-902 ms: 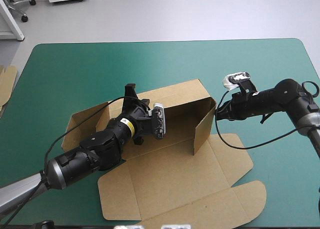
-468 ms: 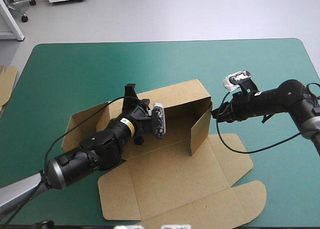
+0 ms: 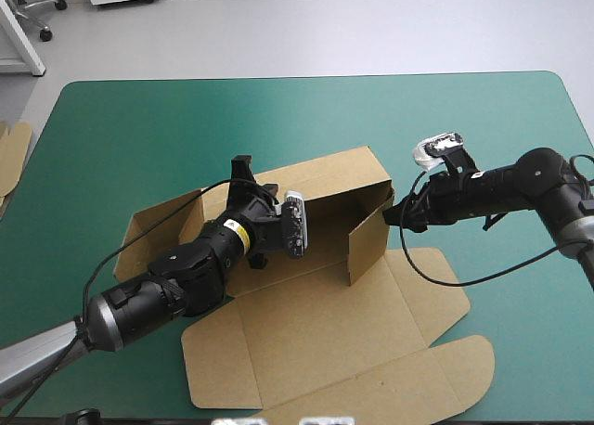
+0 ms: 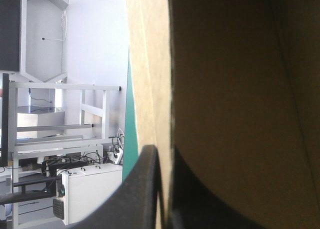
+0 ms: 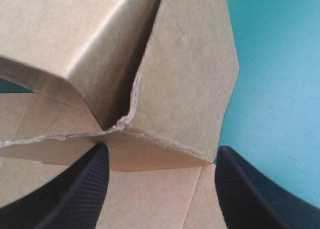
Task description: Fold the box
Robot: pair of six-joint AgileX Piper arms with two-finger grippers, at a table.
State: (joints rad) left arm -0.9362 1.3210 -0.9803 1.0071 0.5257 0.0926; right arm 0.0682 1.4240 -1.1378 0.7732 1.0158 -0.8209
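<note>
While the box (image 3: pixel 325 323) lies on the teal-green table (image 3: pixel 139 128), from the middle toward 6 o'clock, only part of it stands up: the long back wall (image 3: pixel 325 179) is upright at the 12 o'clock side, and the short end flap (image 3: pixel 368 242) at 3 o'clock is raised and angled inward. The end panel at 9 o'clock is raised too; the other brown panels lie flat toward 6 o'clock. The left gripper (image 3: pixel 243 170) reaches in from 8 o'clock and pinches the back wall near its 9 o'clock end; its wrist view shows the black fingers (image 4: pixel 145 189) all but together, one on each face of the board's edge. The right gripper (image 3: pixel 397 212) comes from 3 o'clock with its fingers (image 5: pixel 80 189) spread wide, just at the outer face of the end flap, whose lower corner sits between them. A spare piece of board (image 3: pixel 11 156) shows at the table's 9 o'clock edge.
</note>
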